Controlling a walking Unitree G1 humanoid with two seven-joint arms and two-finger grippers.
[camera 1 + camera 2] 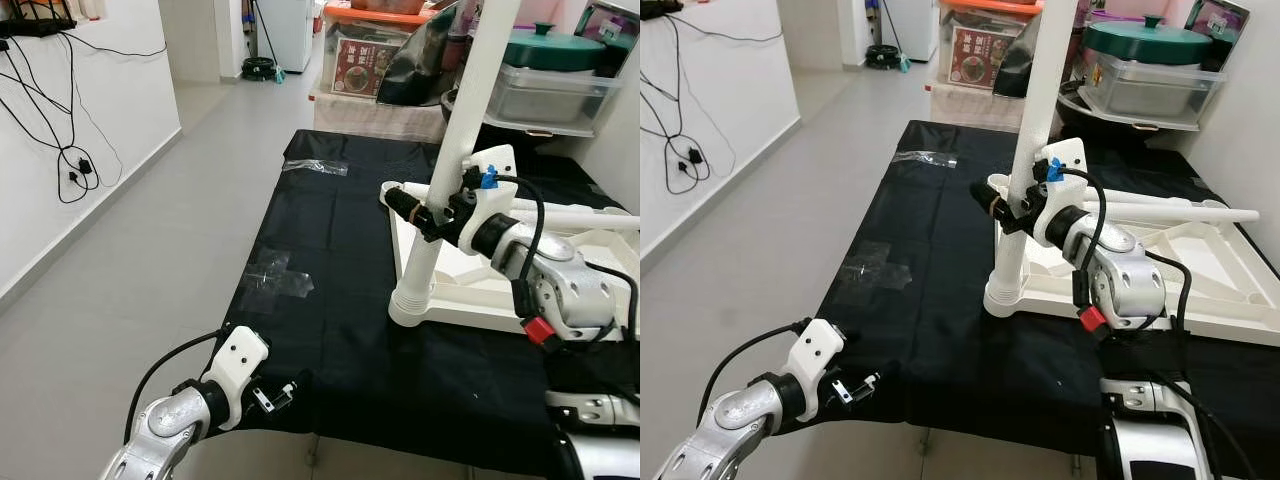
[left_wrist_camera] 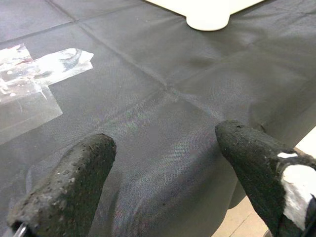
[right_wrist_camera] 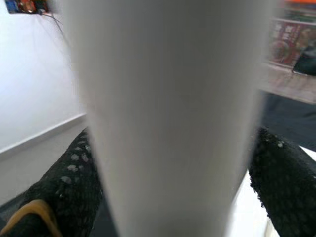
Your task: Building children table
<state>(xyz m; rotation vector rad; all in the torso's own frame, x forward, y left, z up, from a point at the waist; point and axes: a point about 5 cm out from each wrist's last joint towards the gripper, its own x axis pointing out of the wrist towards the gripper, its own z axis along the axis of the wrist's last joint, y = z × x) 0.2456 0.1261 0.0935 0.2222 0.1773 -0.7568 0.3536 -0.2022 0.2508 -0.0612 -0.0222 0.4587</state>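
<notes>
A white tabletop [image 1: 470, 312] lies upside down on a surface covered with black cloth [image 1: 330, 330]. One white leg [image 1: 456, 150] stands upright in the tabletop's near-left corner socket. My right gripper [image 1: 432, 214] is shut on this leg about a third of the way up, and its black fingers [image 3: 74, 182] press both sides of the leg [image 3: 168, 108]. A second white leg [image 1: 1160, 210] lies flat across the tabletop. My left gripper [image 1: 277, 394] hovers over the cloth's front left corner. It is open, and its fingertips [image 2: 74, 182] hold nothing.
Clear tape patches [image 1: 275, 276] lie on the cloth. Storage boxes and a green pot [image 1: 555, 48] stand close behind the surface. Grey floor [image 1: 150, 250] runs along the left, below a white wall with hanging cables [image 1: 70, 160].
</notes>
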